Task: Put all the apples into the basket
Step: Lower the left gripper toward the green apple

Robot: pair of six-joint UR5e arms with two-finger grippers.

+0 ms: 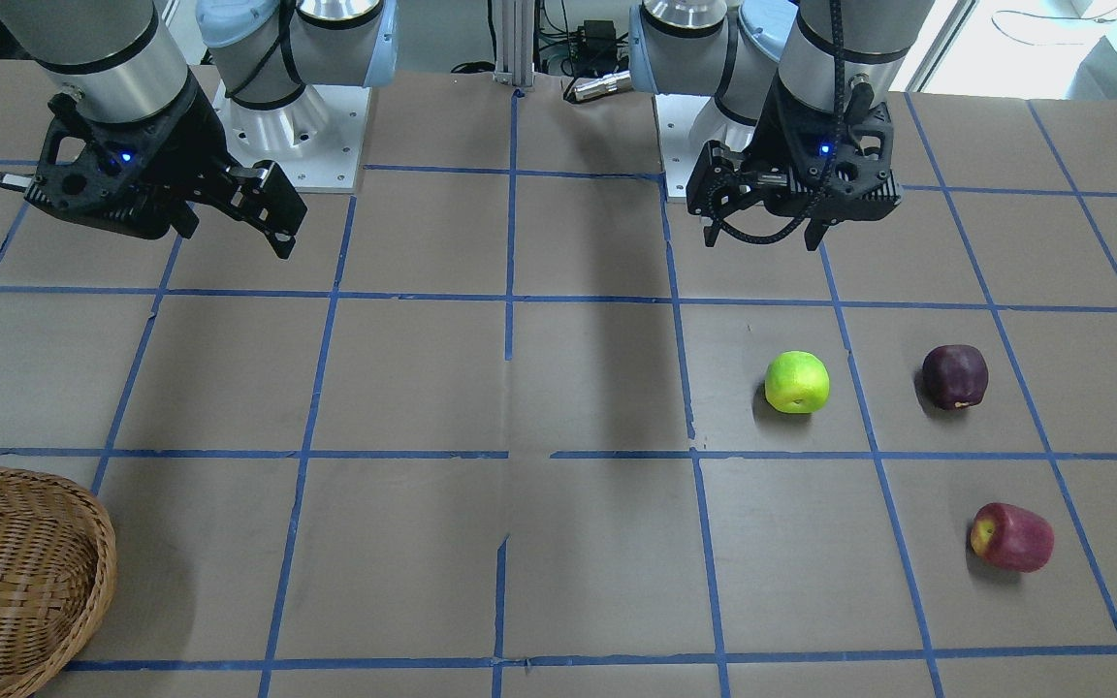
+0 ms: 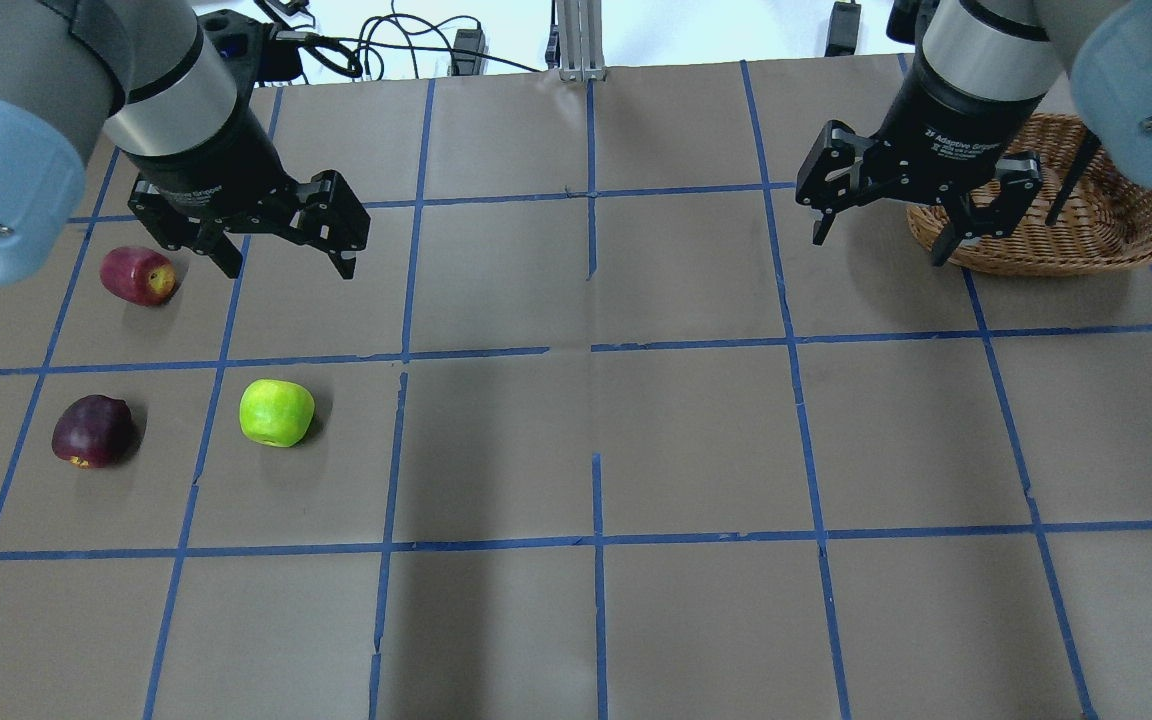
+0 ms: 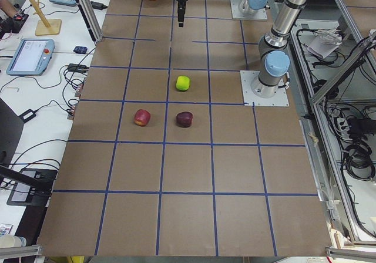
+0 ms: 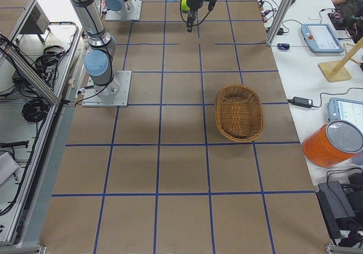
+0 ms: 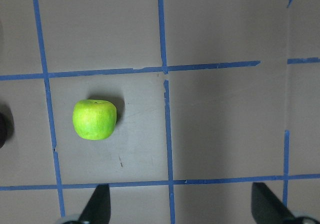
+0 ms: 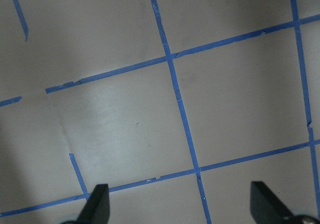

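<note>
All three apples lie on the brown worktop [image 2: 696, 450], on the robot's left half, and none is in the basket [image 2: 1126, 243], which stands well apart at the far right end. The green apple [image 2: 276, 412] sits nearest the middle of the worktop. The maroon apple [image 2: 91, 431] is in the next taped square, farther out to the left. The red apple [image 2: 138, 275], yellowish end turned toward the middle, lies beyond those two, farther from the robot. No apple touches another. The left gripper [image 2: 286, 262] hangs above the worktop with its jaws spread wide and nothing between them; its wrist view looks down on the green apple, which lies ahead of the left-hand fingertip [image 5: 100, 206]. The right gripper [image 2: 878, 245] is likewise released and grasps nothing, hovering on the right half just on the middle side of the basket. Its wrist view takes in only bare worktop crossed by blue tape [image 2: 598, 600].
</note>
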